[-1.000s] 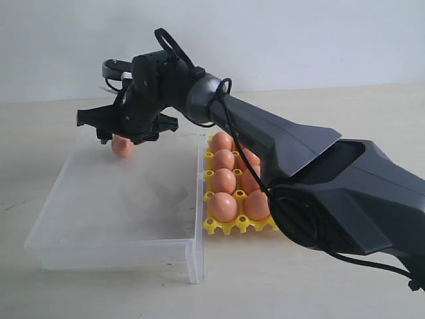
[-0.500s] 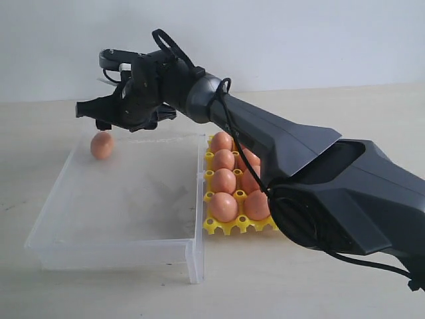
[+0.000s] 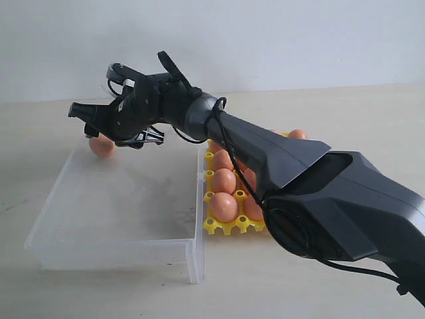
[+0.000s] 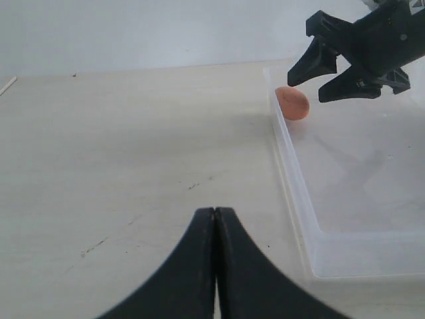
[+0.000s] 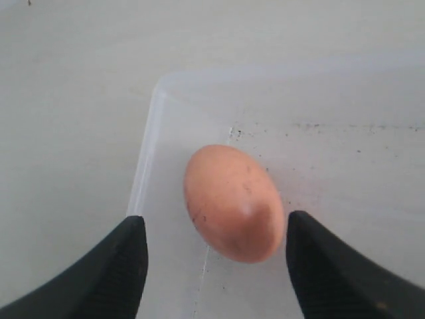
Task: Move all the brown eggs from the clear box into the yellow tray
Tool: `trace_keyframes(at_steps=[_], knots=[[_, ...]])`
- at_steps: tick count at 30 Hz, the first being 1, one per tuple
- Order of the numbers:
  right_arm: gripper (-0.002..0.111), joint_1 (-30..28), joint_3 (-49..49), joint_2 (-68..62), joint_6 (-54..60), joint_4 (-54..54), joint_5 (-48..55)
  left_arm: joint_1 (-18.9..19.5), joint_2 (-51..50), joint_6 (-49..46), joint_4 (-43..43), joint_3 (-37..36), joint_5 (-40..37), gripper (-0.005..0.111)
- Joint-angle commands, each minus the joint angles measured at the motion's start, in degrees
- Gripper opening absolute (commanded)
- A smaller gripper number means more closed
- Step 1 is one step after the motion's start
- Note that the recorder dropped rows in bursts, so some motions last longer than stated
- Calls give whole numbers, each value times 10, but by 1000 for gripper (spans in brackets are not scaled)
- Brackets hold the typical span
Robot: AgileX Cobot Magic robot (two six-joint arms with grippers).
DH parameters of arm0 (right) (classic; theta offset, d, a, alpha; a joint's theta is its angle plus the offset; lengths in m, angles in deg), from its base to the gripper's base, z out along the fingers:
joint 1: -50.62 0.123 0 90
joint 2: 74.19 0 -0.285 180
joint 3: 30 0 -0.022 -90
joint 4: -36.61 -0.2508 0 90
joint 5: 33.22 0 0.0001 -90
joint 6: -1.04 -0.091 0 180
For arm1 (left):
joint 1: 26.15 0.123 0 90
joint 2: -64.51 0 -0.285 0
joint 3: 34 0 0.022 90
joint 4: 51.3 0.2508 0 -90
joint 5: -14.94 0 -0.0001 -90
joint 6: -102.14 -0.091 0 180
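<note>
Right gripper [image 3: 86,123] is spread wide, holding nothing. It hangs over the far left corner of the clear box [image 3: 113,251], reaching across from the right side. One brown egg [image 3: 101,145] lies on its side in that corner, close to the box walls. In the right wrist view I see it between the two fingertips [image 5: 126,266] with a gap on each side, so no contact. From the exterior view the fingers sit just above the egg; I can't tell whether the tips are down at its level. It's the only egg I see in the box.

Yellow tray [image 3: 222,228] sits right against the box's right wall, with brown eggs [image 3: 224,181] in its cups. The arm hides much of it, so no count from me.

Left gripper [image 4: 214,219] is pressed together, empty, over bare table [image 4: 133,146] left of the box.
</note>
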Motion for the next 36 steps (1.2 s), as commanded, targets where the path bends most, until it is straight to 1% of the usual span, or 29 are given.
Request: trace_keyframes(at_steps=[1,4,8,21,36], knots=[[59,0,0,-5,15,5,-64,-3,1,0,-2,2,5,0],[59,0,0,-9,47,5,-97,-3,1,0,-2,2,5,0],[59,0,0,-16,66,6,-102,-3,1,0,-2,2,5,0],[59,0,0,-43,75,2,-118,-3,1,0,-2,2,5,0],[59,3,0,-57,107,-61,-140,-3,1,0,-2,2,5,0]])
